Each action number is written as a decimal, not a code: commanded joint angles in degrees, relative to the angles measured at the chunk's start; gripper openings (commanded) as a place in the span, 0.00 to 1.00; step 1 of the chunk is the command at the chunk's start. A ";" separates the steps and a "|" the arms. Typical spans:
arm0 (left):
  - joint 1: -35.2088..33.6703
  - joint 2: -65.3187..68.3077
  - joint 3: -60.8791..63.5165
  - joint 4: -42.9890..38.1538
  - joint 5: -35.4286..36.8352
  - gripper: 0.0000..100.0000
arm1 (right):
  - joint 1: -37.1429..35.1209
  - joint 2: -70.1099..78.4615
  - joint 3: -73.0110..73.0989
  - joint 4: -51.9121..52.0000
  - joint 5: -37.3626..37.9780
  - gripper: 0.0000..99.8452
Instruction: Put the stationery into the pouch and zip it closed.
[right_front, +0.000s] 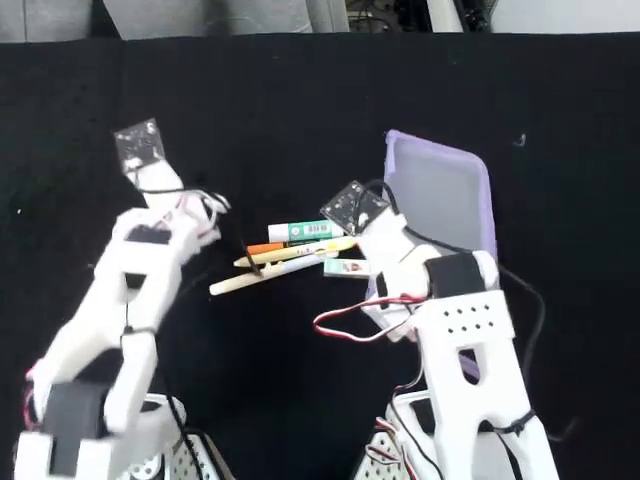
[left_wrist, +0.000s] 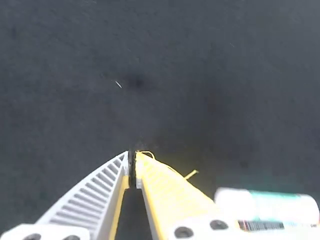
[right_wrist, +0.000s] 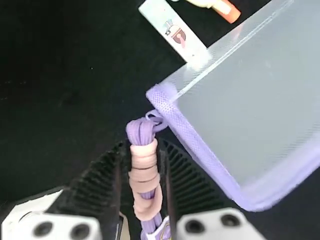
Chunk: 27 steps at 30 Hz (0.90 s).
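The cord (right_wrist: 146, 197) of the zip is gripped between the jaws of the right claw (right_wrist: 142, 150), which are drawn in against it on both sides with its beads stacked between them. Just beyond the tips, the cord is tied on at a corner of the pouch (right_wrist: 250, 110). The pouch is laid flat on the table (right_front: 250, 100) at the right, its near end covered by the right arm in the high view. Whether the zip is open cannot be told; nothing is seen through the translucent wall. The pouch is judged light and limp. It may be dragged or buckled by a pull on the cord unless its far end is pinned, and the cord is the fittest hold for zipping. The left claw (left_wrist: 133, 162) is closed on nothing, set low over bare table with the marker (left_wrist: 265, 205) just beside it. The stationery is heaped between the arms, outside the pouch: the marker, an orange pen (right_front: 265, 247), a yellow pen (right_front: 300, 250), a pencil (right_front: 240, 281) and, nearest the pouch corner, a flat eraser (right_wrist: 172, 32). The pens are taken to be light, stiff and prone to roll, best pinched across mid-barrel. The eraser lies flat and offers little edge. As they are crossed over one another, neighbours are likely to be disturbed by any pick, and the way into the pouch is crowded by the right arm.
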 joint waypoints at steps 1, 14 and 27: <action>6.20 -10.90 5.49 0.09 -4.92 0.04 | -0.35 -1.80 4.26 -7.12 0.79 0.01; 20.00 -40.44 32.57 -12.13 -18.81 0.04 | -0.44 -1.89 13.49 -21.71 -3.87 0.01; 25.45 -61.01 47.43 -19.78 -22.42 0.04 | -0.79 -1.89 13.67 -20.40 -4.57 0.01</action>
